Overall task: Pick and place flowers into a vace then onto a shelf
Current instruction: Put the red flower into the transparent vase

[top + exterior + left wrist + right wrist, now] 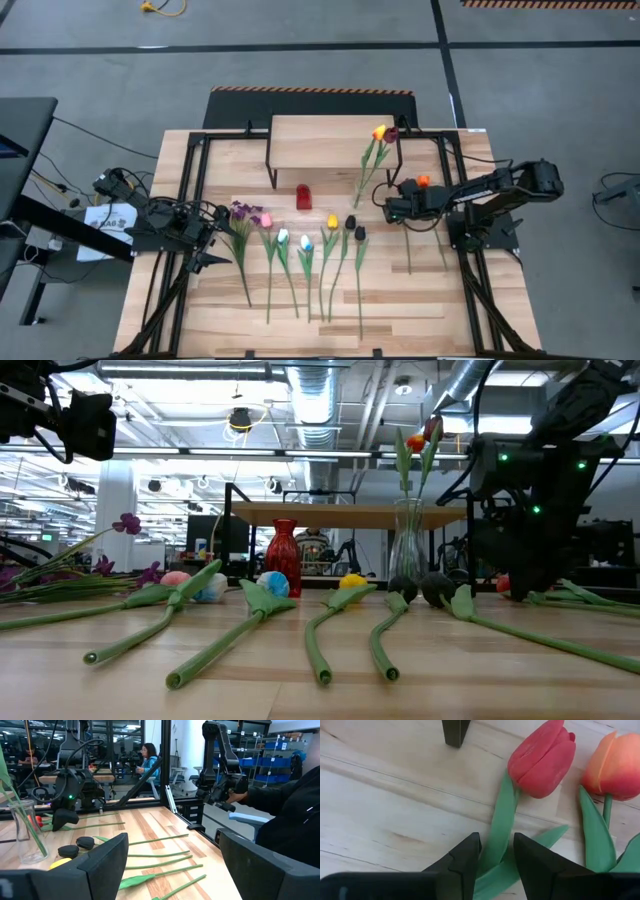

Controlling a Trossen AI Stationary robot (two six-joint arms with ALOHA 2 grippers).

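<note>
Warehouse floor surrounds the plank table (420, 310), where the right gripper (496, 854) straddles a red tulip (542, 761) stem, its jaws partly closed but not visibly clamped; best to pinch squarely on the stem, clear of the orange tulip (616, 766) just beside. Left gripper (172, 865) waits open near the flowers (300, 255); the glass vase (406, 540) stands by the shelf (325, 135) with open boards between

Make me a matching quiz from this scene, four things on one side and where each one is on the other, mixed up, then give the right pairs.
Things:
1. red tulip
2. red vase
3. clear vase
4. left gripper

Places:
A. standing on the table in front of the shelf
B. holding two flowers already
C. lying with its stem between the right gripper fingers
D. open, beside the purple sprigs

Pairs: 1-C, 2-A, 3-B, 4-D
</note>
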